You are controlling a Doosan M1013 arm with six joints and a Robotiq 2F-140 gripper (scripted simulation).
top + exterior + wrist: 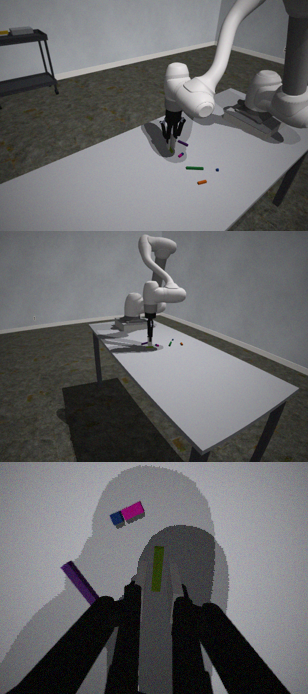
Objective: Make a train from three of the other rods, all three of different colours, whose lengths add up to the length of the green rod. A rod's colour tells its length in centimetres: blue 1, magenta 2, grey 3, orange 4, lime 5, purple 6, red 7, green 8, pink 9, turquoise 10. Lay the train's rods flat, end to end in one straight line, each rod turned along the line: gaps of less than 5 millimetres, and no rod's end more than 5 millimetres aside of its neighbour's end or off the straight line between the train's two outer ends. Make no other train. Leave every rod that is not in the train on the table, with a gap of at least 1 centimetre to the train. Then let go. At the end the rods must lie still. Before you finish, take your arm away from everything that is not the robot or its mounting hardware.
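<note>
My gripper [171, 146] points straight down at the table, its tips at the lime rod [171, 149]. In the wrist view the lime rod [158, 568] lies flat between the two fingertips, running along the gap. The fingers stand narrowly apart on either side of it and do not squeeze it. A magenta rod [133, 510] lies just beyond with a blue cube [117, 518] touching its end. A purple rod [79, 582] lies to the left of the fingers. The green rod [194, 168], an orange rod [201, 182] and a second blue cube [217, 169] lie further off.
The arm's base plate [251, 119] sits on the table's far right end. The table's far edge runs close behind the gripper [149, 342]. A dark shelf cart [25, 62] stands on the floor well away from the table.
</note>
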